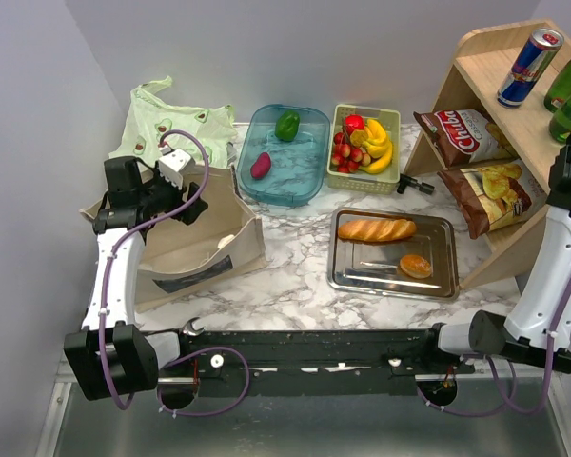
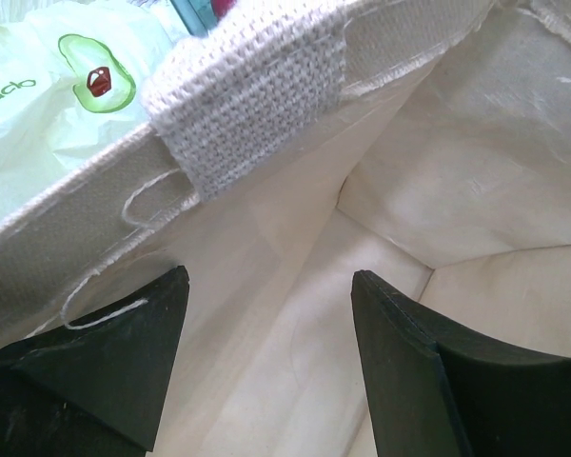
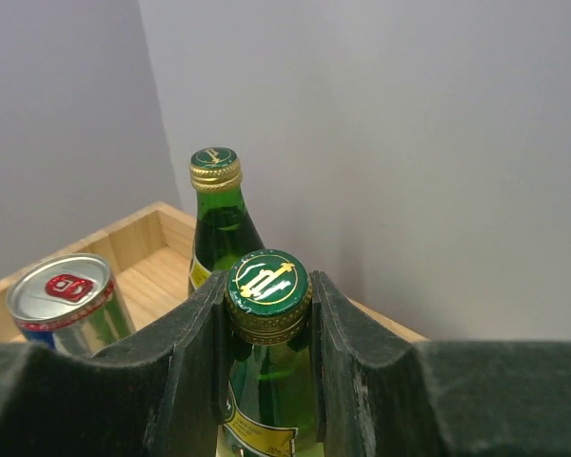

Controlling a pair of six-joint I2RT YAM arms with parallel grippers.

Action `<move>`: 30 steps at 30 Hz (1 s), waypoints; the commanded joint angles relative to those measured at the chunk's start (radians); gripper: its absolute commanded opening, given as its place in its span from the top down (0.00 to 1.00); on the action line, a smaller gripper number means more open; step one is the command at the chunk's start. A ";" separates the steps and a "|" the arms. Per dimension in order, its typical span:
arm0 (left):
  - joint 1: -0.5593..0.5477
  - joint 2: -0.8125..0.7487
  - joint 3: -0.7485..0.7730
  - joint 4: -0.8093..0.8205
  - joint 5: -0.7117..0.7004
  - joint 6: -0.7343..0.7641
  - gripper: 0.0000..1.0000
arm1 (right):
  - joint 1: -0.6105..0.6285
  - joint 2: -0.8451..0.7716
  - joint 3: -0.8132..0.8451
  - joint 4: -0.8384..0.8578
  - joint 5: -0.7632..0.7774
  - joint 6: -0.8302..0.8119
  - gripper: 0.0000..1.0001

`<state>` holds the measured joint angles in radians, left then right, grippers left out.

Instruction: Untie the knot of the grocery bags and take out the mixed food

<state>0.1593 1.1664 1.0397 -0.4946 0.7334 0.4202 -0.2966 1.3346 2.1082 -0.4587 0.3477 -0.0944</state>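
Seemingly most of the job is done. At 11 o'clock in the top view the thin pale green cloth bag [image 1: 171, 119] lies flat and limp with no knot showing, so I judge it untied and emptied. At 5 o'clock from it the beige canvas tote [image 1: 209, 249] stands open. The left gripper [image 2: 266, 286] dips into its mouth from a bent, raised arm, fingers wide apart on nothing, over bare lining; one of the tote's inside corners is visible. Out on the table, the green bell pepper [image 1: 287, 125] and magenta oval vegetable [image 1: 261, 166] sit in the blue translucent tub [image 1: 300, 176]. The strawberries [image 1: 347, 152] and bananas [image 1: 379, 152] fill the pale green basket [image 1: 397, 143]. At 2 o'clock, 2 crisp bags [image 1: 462, 133] lean on the wooden shelf [image 1: 476, 57]. The right arm stands upright, and the right gripper [image 3: 266, 319] is clamped on the neck of a green glass bottle [image 3: 267, 286]. A second green bottle [image 3: 219, 219] stands at 11 o'clock from it and a silver-topped drink can [image 3: 62, 300] at 9. Probably only releasing that bottle is left.
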 commanded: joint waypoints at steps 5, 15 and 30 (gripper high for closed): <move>-0.006 0.035 0.044 0.040 -0.003 -0.046 0.31 | -0.003 -0.002 -0.028 0.260 0.133 -0.136 0.99; -0.005 0.047 0.040 0.044 -0.017 -0.066 0.31 | -0.016 0.036 -0.019 0.286 0.147 -0.125 0.74; -0.006 0.044 0.046 0.028 -0.023 -0.058 0.31 | -0.017 0.030 0.003 0.276 0.076 -0.117 0.28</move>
<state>0.1566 1.2121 1.0565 -0.4728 0.7284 0.3656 -0.3080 1.3842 2.0872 -0.2119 0.4698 -0.2108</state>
